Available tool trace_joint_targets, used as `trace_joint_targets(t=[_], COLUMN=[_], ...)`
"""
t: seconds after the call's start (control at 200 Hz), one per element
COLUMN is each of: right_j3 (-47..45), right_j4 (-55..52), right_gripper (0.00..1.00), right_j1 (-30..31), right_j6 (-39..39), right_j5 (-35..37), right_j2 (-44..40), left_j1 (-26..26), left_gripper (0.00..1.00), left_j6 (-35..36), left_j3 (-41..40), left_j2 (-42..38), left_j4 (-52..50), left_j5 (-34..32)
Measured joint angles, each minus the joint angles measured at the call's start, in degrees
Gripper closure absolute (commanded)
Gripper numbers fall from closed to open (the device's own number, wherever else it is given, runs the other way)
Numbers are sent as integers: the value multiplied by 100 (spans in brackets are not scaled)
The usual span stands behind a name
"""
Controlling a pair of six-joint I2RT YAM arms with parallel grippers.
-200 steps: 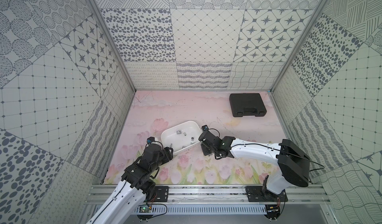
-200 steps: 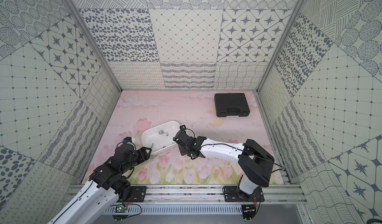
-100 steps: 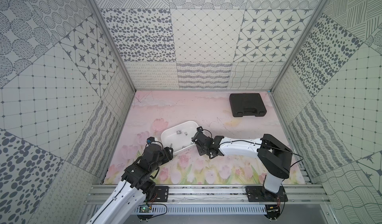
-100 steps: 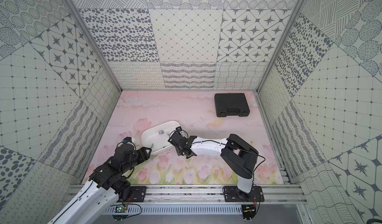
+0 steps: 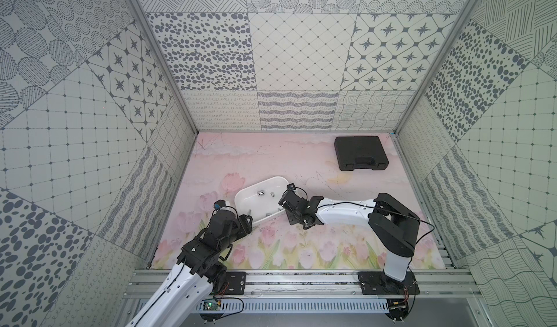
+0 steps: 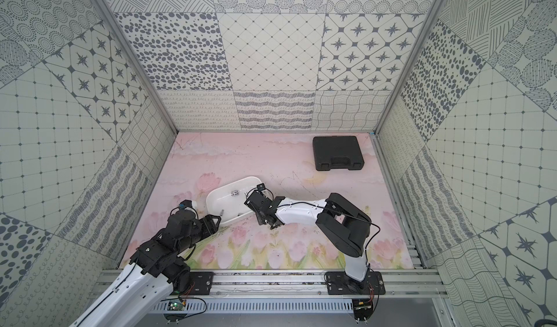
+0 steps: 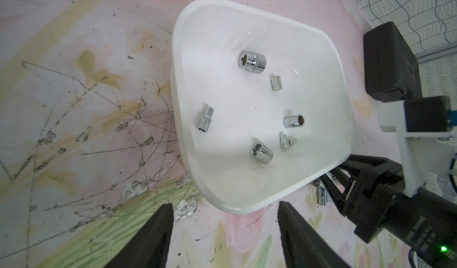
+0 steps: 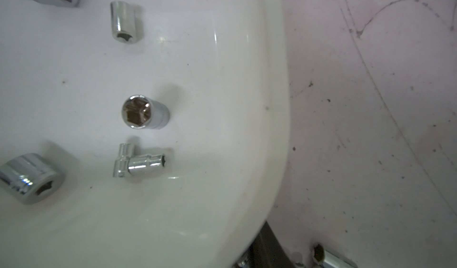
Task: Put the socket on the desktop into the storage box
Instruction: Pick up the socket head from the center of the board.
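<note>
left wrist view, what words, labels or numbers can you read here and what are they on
White lettering, two short rows, on the right arm's black wrist housing: upside down and too blurred to read.
No markings can be made out on the sockets, the white box or the black case.

Seven chrome sockets (image 8: 144,112) lie scattered in the white box (image 8: 259,106), two touching in a T, while another socket (image 8: 330,259) lies on the scratched pink desktop (image 8: 371,131) just outside the rim, near a dark finger (image 8: 265,247).
</note>
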Motion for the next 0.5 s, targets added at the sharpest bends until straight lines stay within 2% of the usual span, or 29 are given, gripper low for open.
trace_joint_targets(t=[0.34,0.5], right_j3=[0,-9], right_j4=[76,103], right_gripper=[71,74], right_j1=[0,0], right_j6=[81,157], right_j5=[-9,-20], right_j2=[168,170], left_j1=[0,0], left_gripper=[28,28], left_j6=[0,0], left_j3=[0,0], left_j2=[0,0], left_j4=[0,0], left_j5=[-2,-2])
